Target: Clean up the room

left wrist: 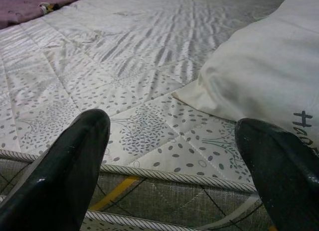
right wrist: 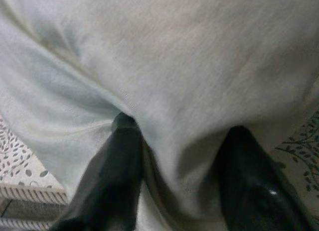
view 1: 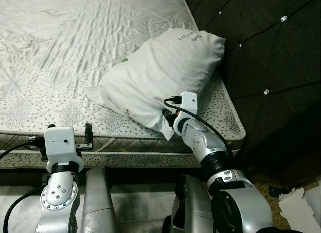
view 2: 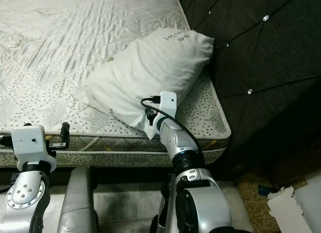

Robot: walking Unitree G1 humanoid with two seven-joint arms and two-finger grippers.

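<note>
A: Entry. Right gripper (right wrist: 174, 161) is at the near corner of the pillow (view 1: 160, 72), its fingers (right wrist: 117, 176) pressed into the white fabric with a fold bunched between them. Reads as closed on the pillow, though the tips are sunk in cloth.

B: Pillow position?

A: On the mattress (view 1: 55, 47), directly ahead of the right gripper, its far end leaning on the dark tufted headboard (view 1: 271, 47). The near corner hangs over the mattress edge, at the wrist.

B: Left side?

A: Left gripper (left wrist: 174, 161) hovers just short of the mattress edge, fingers spread wide, nothing between them. Pillow lies ahead and off to its inner side, not touching.

B: Step in hand?

A: My judgement: securing the pillow corner to reposition it. Next move calls for a lift or drag without the fabric slipping out; the grip holds only a fold, so it may slide.

B: Unclear items?

A: How much fabric is caught, hidden. The writing on the pillow is too small to read. Pale scraps (view 1: 296, 203) on the floor, beyond the right arm's outer side, are cut off by the frame; I cannot identify them.
</note>
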